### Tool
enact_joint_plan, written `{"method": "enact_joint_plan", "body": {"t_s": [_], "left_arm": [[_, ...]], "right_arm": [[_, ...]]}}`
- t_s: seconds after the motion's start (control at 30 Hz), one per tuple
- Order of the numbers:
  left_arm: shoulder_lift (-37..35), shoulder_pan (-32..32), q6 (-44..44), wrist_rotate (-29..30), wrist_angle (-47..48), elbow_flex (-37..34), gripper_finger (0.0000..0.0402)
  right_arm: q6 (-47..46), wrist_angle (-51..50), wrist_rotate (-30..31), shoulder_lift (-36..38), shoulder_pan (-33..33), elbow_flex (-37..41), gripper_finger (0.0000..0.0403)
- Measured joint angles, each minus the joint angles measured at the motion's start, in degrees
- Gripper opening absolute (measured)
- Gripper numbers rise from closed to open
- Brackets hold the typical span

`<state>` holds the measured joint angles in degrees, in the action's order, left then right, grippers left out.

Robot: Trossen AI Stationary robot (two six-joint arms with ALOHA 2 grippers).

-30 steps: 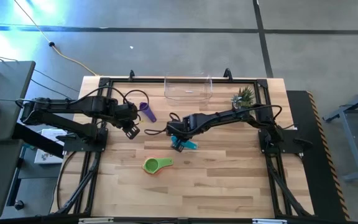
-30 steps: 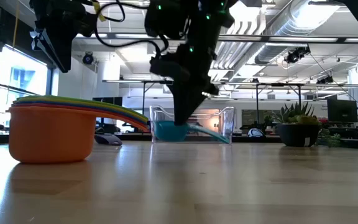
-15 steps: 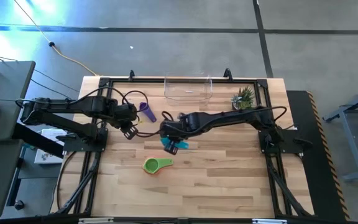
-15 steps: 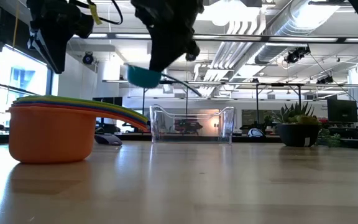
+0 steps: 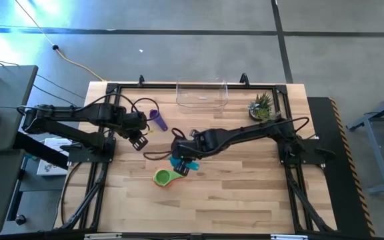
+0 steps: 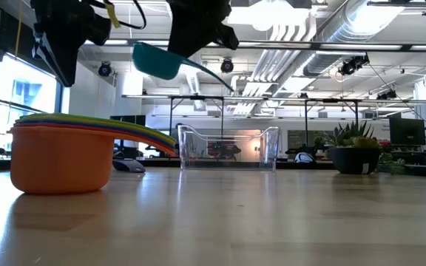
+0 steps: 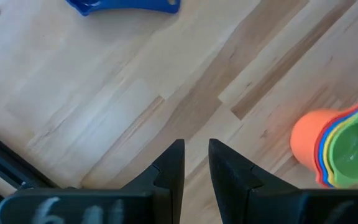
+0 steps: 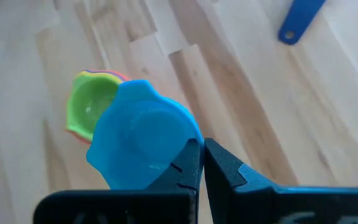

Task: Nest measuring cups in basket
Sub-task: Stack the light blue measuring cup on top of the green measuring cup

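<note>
Since a second ago I have lifted the small teal plastic measuring cup (image 5: 181, 165) off the bench (image 5: 245, 193) and swung it left and nearer, from mid-bench to just above the nested stack of cups (image 5: 164, 177), whose top green scoop shows over yellow, red and orange rims. My right claw (image 8: 202, 163) is pressed together on the teal cup's short flat handle, the bowl hanging out in front of the fingers and clear of the wood. The grip is thin and where the handle meets the bowl, so the cup could twist or slip as I lower it. It may also land on the green rim instead of seating, since from my wrist the teal bowl sits beside the green one, not over it. A hard touch might shove the loose stack across the bench. My right arm reaches long and low from the right side, wrist tipped down. My left claw (image 7: 196, 167) hovers over bare wood at the left, fingers slightly apart and holding nothing, with the purple cup (image 5: 157, 119) just beside it. The clear rectangular plastic basket (image 5: 202, 94) waits at the far edge with nothing in it.
</note>
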<state>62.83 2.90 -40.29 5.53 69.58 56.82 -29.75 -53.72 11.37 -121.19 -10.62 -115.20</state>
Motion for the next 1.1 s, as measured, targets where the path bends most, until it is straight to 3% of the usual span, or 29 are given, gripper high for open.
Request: {"method": "enact_joint_plan", "body": {"t_s": [0.3, 0.6, 1.1], "left_arm": [[0.0, -1.6, -0.1, -5.2, 0.0, 0.0, 0.0065], [0.0, -2.1, -1.1, -6.4, 0.0, 0.0, 0.0065], [0.0, -14.3, -9.0, -8.0, 0.1, 0.0, 0.0065]], "right_arm": [[-4.7, 1.8, 0.3, 0.0, -3.0, 0.0, 0.0], [-9.0, 3.5, 2.1, 0.0, -5.4, 0.0, 0.0], [-8.5, 16.4, 2.1, 0.0, -7.1, 0.0, 0.0]]}}
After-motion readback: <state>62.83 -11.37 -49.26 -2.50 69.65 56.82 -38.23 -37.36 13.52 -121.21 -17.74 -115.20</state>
